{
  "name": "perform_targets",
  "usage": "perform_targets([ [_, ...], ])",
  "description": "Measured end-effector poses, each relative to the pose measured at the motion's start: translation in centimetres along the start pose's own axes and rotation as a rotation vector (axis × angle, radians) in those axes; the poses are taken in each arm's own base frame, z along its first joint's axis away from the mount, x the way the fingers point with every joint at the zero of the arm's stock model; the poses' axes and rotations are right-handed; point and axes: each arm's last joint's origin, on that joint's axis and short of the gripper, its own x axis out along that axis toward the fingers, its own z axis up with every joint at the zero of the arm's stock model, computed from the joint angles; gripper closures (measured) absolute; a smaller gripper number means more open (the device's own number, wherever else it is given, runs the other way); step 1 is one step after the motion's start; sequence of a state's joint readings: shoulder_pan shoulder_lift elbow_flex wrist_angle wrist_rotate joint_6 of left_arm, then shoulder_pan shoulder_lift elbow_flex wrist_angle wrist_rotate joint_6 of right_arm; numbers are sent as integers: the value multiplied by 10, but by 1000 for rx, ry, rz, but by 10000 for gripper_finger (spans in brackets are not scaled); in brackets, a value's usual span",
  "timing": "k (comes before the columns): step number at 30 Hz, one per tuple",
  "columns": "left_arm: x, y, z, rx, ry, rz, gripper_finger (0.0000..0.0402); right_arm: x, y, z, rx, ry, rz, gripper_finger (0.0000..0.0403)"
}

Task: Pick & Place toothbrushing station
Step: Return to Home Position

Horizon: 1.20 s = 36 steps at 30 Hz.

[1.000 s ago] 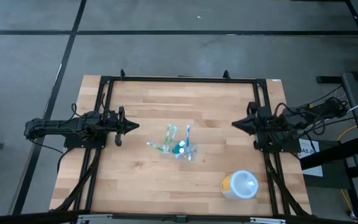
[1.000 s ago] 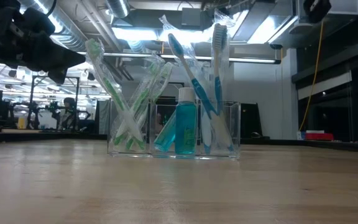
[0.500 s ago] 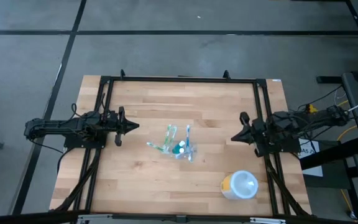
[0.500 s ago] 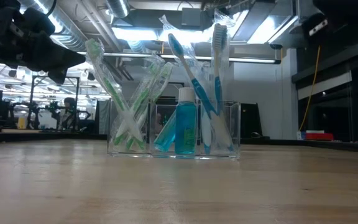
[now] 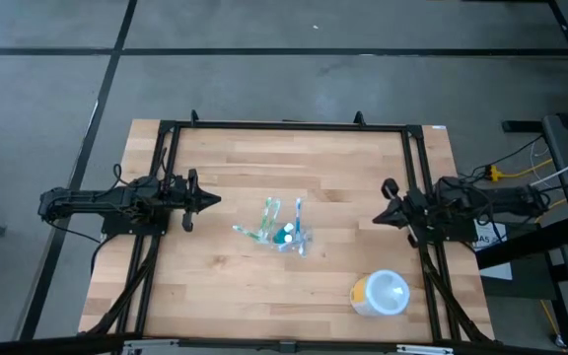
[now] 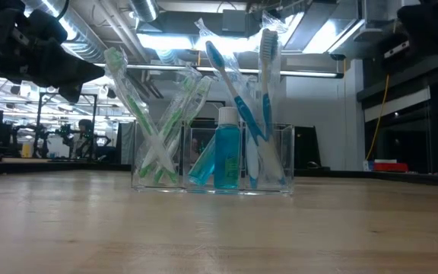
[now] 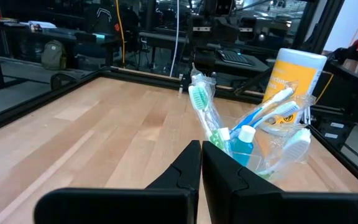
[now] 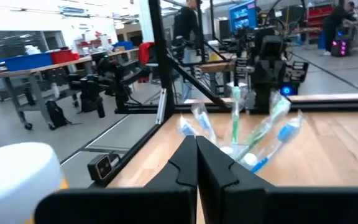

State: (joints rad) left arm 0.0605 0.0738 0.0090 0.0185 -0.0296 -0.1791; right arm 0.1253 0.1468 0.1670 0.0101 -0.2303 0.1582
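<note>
Clear plastic: the clear holder (image 5: 286, 237) is standing upright near the middle of the table (image 5: 215, 286), between the two arms and well apart from both. It is carrying green toothbrushes (image 6: 147, 114) in one end, blue toothbrushes (image 6: 242, 99) in the other, and two teal bottles (image 6: 227, 156) in the middle compartment, all leaning but seated inside.

The left gripper (image 5: 212, 200) is hovering at the table's left side, pointing toward the holder, with its fingers pressed together and gripping nothing. The right gripper (image 5: 376, 219) is hanging at the right side, also aimed at the holder, fingers likewise together and empty. A white tub (image 5: 381, 293) is standing near the front right corner, apart from the holder and just beside the right arm's frame.

Judging the step: loading is looking finished, since no loose brush is showing on the wood, and both arms are sitting out at the sides, so this is reading as the parking phase at the end of the job.

Next move is likely calling for nothing more than both arms settling into rest poses, keeping clear of the tall brush heads and not brushing the tub on the right.
</note>
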Motion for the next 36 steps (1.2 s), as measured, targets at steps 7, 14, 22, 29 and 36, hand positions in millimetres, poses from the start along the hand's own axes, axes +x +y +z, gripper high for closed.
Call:
perform_targets([
  [7,0,0,0,0,0,0,393,-7,1,-5,-91,-26,14,403],
  [14,0,0,0,1,0,0,389,-7,-3,-35,-41,76,35,403],
  [22,0,0,0,1,-1,2,389,-7,-4,-34,-134,72,13,403],
  [29,0,0,0,0,-1,2,392,-7,-8,-35,-203,79,-123,403],
  [36,0,0,0,0,-1,3,390,-7,-11,-35,-163,48,-228,395],
])
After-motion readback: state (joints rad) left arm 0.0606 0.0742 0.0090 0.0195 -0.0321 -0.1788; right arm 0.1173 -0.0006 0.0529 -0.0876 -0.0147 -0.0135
